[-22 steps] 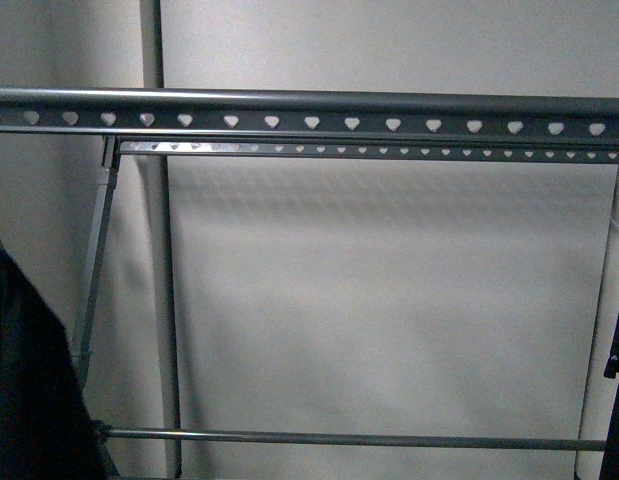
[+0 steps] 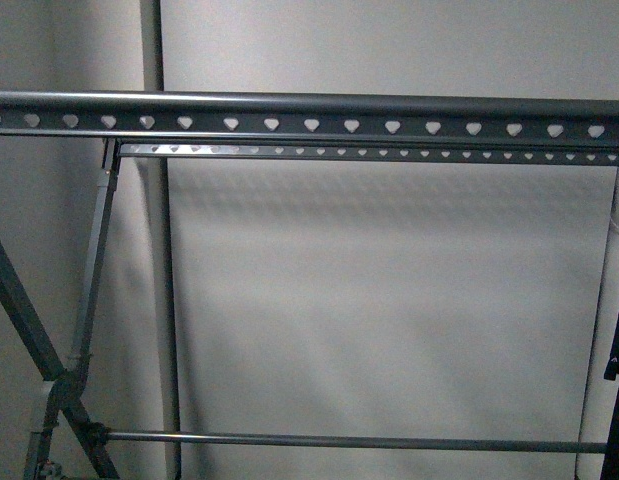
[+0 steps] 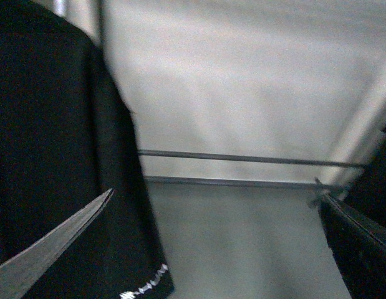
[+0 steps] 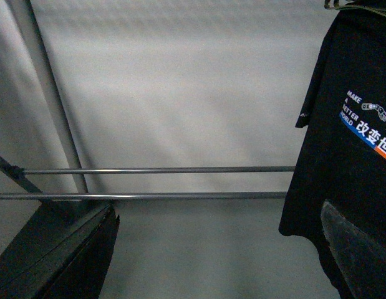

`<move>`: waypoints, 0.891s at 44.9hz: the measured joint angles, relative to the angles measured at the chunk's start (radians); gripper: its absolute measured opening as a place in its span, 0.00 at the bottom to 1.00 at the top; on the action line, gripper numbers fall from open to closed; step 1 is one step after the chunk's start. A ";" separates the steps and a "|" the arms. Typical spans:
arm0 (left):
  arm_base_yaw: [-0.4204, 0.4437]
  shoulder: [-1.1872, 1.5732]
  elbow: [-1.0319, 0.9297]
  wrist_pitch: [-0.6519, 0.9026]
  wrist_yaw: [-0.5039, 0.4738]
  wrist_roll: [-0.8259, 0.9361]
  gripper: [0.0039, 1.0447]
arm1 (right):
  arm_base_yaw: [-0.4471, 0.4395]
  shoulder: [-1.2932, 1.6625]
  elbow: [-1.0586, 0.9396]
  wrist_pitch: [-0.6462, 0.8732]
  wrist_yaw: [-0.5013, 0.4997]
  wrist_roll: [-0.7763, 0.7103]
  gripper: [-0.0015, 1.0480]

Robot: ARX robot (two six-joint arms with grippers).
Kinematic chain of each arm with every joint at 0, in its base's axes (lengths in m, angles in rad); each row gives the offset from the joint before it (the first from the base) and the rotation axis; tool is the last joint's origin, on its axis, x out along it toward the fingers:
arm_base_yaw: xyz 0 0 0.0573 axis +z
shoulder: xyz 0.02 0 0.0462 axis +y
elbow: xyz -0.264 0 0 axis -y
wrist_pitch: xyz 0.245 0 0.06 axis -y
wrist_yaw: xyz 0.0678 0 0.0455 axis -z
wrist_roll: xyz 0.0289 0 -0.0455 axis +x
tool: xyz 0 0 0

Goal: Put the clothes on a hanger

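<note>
The grey metal clothes rack [image 2: 309,112] spans the front view, its top rails punched with heart-shaped holes and its crossed legs [image 2: 49,375] at lower left. In the right wrist view the black T-shirt [image 4: 348,180] with white "MAKE A BETTER" print and blue-red characters hangs beside the rack's lower bars [image 4: 155,169]. My right gripper [image 4: 217,212] is open and empty, one finger just in front of the shirt's hem. In the left wrist view a black garment [image 3: 55,156] with white print at its hem hangs beside my open, empty left gripper [image 3: 216,196]. Neither gripper shows in the front view.
A plain pale wall [image 2: 389,300] stands behind the rack. A vertical grey post [image 2: 154,250] runs down it. The rack's low cross bar [image 2: 349,440] lies near the floor. A black edge with a tiny white mark [image 2: 616,390] shows at the far right.
The black cloth that filled the front view's lower left corner has gone from there, and the rack's crossed legs now show. The rack has not moved.
</note>
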 joint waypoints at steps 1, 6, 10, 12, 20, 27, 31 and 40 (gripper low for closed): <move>0.018 0.078 0.041 0.019 -0.039 -0.033 0.94 | 0.000 0.000 0.000 0.000 0.001 0.000 0.93; 0.066 0.336 0.213 0.009 -0.147 -0.185 0.94 | 0.000 0.000 0.000 0.000 0.001 0.000 0.93; 0.082 0.511 0.338 0.034 -0.241 -0.296 0.94 | 0.000 0.000 0.000 0.000 0.001 0.000 0.93; 0.083 0.597 0.402 0.067 -0.299 -0.342 0.94 | 0.000 0.000 0.000 0.000 0.001 0.000 0.93; 0.076 0.780 0.586 0.024 -0.409 -0.457 0.94 | 0.000 0.000 0.000 0.000 0.001 0.000 0.93; 0.071 0.975 0.746 -0.027 -0.485 -0.544 0.94 | 0.000 0.000 0.000 0.000 0.001 0.000 0.93; 0.071 1.041 0.793 -0.041 -0.520 -0.580 0.94 | 0.000 0.000 0.000 0.000 0.001 0.000 0.93; 0.066 1.072 0.816 -0.047 -0.528 -0.590 0.61 | 0.000 0.000 0.000 0.000 0.001 0.000 0.93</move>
